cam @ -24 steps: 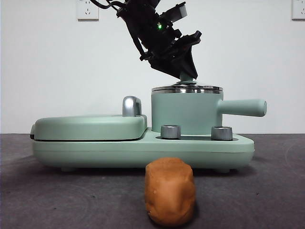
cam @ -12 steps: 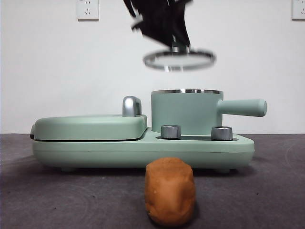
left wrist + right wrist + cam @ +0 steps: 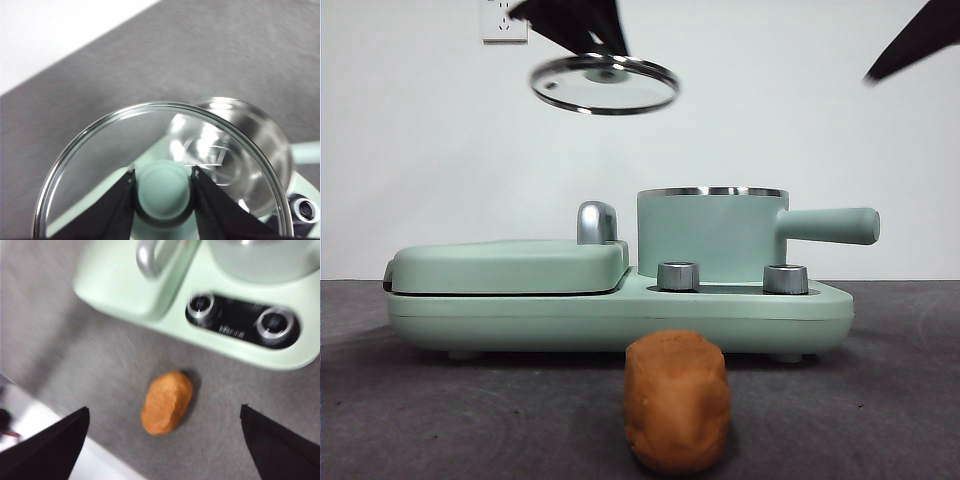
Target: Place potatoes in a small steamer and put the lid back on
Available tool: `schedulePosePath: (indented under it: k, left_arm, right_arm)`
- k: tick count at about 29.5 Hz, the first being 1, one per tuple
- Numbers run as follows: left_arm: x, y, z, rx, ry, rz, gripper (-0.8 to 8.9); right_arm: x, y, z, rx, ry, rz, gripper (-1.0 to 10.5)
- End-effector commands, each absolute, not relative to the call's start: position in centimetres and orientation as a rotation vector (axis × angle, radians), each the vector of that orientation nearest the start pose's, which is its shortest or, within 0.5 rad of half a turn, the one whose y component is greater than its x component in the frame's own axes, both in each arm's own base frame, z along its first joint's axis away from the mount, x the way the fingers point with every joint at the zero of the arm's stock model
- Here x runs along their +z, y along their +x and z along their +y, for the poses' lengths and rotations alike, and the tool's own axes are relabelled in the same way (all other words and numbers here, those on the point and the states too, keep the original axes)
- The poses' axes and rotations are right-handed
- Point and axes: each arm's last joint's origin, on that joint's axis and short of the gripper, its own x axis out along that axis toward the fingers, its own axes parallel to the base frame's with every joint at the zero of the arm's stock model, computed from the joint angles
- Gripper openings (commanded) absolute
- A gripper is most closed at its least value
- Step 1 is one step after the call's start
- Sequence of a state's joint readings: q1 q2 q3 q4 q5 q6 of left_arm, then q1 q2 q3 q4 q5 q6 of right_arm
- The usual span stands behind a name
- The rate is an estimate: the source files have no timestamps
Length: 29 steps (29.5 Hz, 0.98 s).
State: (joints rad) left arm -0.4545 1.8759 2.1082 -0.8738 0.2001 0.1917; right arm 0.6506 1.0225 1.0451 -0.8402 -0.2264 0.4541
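Note:
The orange-brown potato (image 3: 677, 402) lies on the dark table in front of the appliance, also seen from above (image 3: 166, 402). The mint-green steamer pot (image 3: 710, 232) stands uncovered, its steel inside (image 3: 240, 145) showing. My left gripper (image 3: 163, 189) is shut on the mint-green knob of the glass lid (image 3: 100, 150). In the front view the lid (image 3: 604, 84) hangs tilted high up, left of the pot and above the griddle. My right gripper (image 3: 165, 440) is open, hovering above the potato; its black tip (image 3: 912, 42) shows at the top right.
The flat green griddle cover (image 3: 505, 266) with its chrome handle (image 3: 596, 222) sits left of the pot on the shared base (image 3: 620, 318). Two steel dials (image 3: 678, 276) face the front. A wall socket (image 3: 504, 22) is behind.
The lid has been lifted off the pot and carried up and to the left. A black arm tip has entered at the top right.

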Motion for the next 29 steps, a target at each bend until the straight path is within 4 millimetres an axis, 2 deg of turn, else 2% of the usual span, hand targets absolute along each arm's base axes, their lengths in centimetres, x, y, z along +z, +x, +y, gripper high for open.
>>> schedulePosePath:
  k: [1,7,13,19,26,29]
  left_arm:
    - [43.3,35.6,-16.4,-0.658,0.252,0.508,0.55]
    - [43.1,36.6,-13.6,-0.586,0.233,0.546,0.44]
    - [42.9,37.2,-11.5,-0.534,0.217,0.569,0.23]
    - [42.9,37.5,-10.6,-0.527,0.202,0.570,0.23]
    - [42.9,37.5,-10.5,-0.533,0.197,0.569,0.23]
    - [42.9,37.5,-10.5,-0.533,0.197,0.569,0.23]
  right_arm:
    - [31.4,15.2,15.1,0.598,0.174,1.042,4.7]
    - [27.7,16.1,19.9,0.571,0.081,1.139,4.7]
    - [23.9,17.0,22.8,0.551,-0.002,1.241,4.7]
    - [20.9,17.9,24.4,0.524,-0.044,1.300,4.7]
    - [18.1,18.5,25.2,0.490,-0.086,1.369,4.6]
    - [17.6,18.6,25.3,0.491,-0.103,1.380,3.6]
